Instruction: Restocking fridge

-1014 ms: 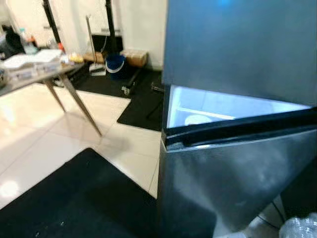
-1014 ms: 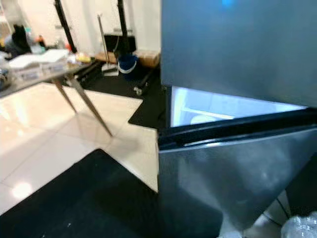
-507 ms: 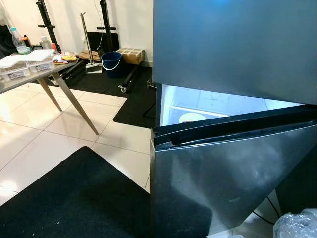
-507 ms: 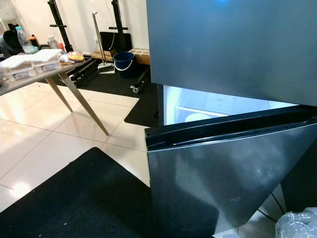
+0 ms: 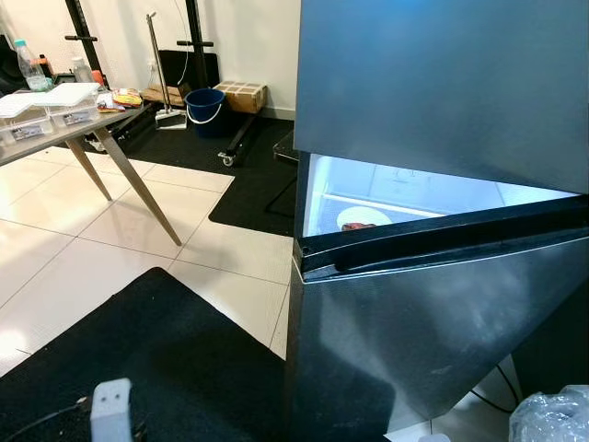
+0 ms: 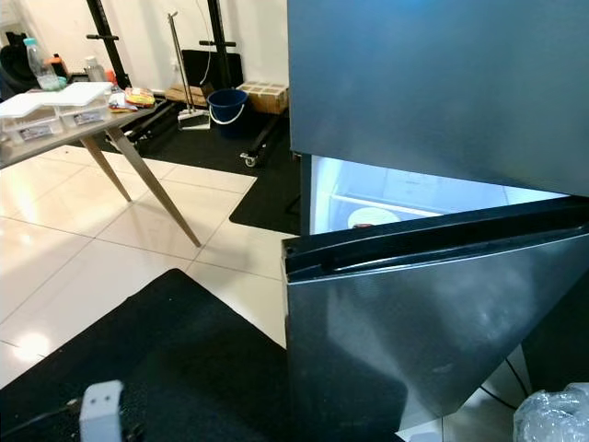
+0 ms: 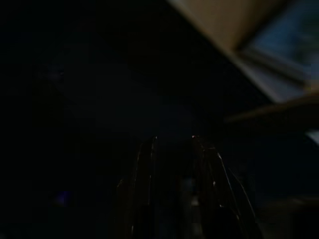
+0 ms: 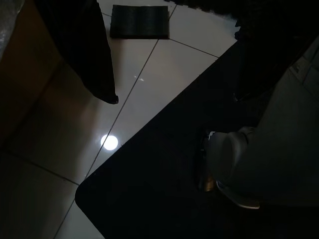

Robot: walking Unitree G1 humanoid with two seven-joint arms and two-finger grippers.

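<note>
A dark steel fridge [image 5: 442, 83] fills the right of the head views. Its upper door is closed. The lower door [image 5: 433, 322] stands partly swung out toward me, and the lit compartment [image 5: 405, 189] behind it holds a white plate [image 5: 364, 216] on a shelf. My right gripper [image 8: 174, 98] hangs open over the floor, nothing between its black fingers [image 8: 94, 64]. The left wrist view is very dark; my left gripper [image 7: 174, 144] is a faint outline. A pale block with a cable [image 5: 110, 410], seemingly part of my left arm, pokes up at the lower edge.
A table [image 5: 83, 129] with clear lidded boxes [image 5: 46, 99] and bottles stands at the left on slanted legs. Black mats [image 5: 156, 359] lie on the white tiles. A blue bucket [image 5: 204, 105], a broom and a cardboard box sit by the far wall. Crinkled clear plastic [image 5: 552, 419] shows at the lower right.
The whole picture shifted and sharpened as the camera moved. The pale block with its cable has come into view at the bottom left. The fridge door stands as before.
</note>
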